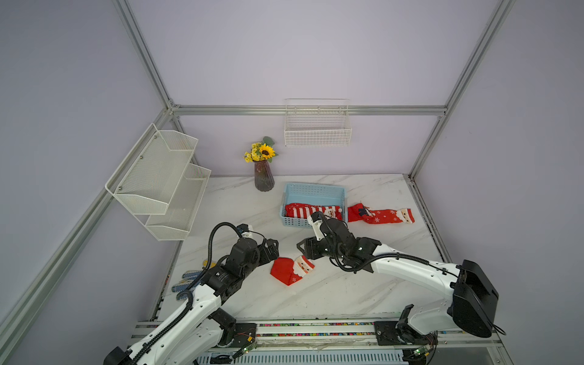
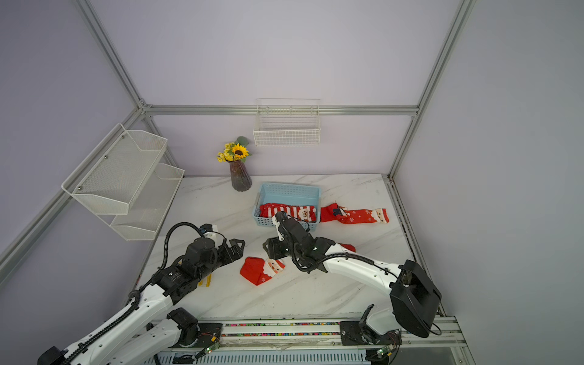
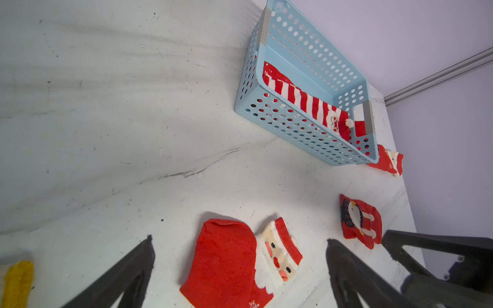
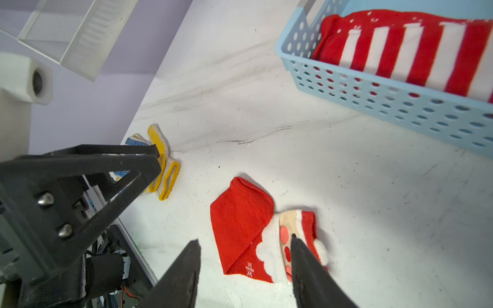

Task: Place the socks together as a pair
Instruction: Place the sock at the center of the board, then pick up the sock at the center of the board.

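Two spread, empty tools flank the folded Santa sock [image 1: 290,270] lying on the table [image 1: 319,294]: left tool [image 1: 275,249] beside its red fold, right tool [image 1: 301,251] near its Santa cuff.

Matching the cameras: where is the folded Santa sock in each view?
Top view: folded Santa sock, just below left gripper and right gripper.
Top view: sock, same spot.
Left wrist: sock framed by the left gripper.
Right wrist: sock framed by the right gripper.
Shared landmark: blue basket.
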Action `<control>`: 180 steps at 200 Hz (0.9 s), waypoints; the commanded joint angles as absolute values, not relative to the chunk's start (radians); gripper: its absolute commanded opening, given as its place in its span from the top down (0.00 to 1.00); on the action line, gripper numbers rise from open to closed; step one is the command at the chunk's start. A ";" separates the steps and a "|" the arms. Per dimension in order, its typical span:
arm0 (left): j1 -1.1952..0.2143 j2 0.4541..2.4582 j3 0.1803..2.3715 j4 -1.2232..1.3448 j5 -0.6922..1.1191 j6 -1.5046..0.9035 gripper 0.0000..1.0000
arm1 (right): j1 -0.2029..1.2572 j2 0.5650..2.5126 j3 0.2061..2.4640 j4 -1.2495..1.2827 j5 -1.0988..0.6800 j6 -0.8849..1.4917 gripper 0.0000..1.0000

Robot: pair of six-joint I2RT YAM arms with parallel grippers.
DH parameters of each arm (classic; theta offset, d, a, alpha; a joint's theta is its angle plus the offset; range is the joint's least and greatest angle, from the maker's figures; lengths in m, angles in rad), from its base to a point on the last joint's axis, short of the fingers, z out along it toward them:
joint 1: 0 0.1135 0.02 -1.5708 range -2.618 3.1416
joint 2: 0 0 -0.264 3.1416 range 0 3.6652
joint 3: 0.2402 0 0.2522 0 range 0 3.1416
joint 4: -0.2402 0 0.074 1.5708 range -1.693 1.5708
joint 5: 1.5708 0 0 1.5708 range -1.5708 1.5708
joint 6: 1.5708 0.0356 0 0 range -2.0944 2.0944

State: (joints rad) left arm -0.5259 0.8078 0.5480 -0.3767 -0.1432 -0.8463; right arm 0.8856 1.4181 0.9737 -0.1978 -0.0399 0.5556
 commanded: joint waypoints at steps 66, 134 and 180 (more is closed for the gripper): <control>-0.523 0.914 0.552 -0.378 -0.075 -0.853 0.02 | 0.884 1.606 0.915 -0.169 0.019 0.646 0.53; -0.523 0.883 0.532 -0.362 -0.075 -0.857 0.02 | 0.882 1.753 0.949 -0.169 0.053 0.636 0.58; -0.522 0.895 0.528 -0.348 -0.047 -0.867 0.02 | 0.880 1.755 0.951 -0.183 0.044 0.626 0.85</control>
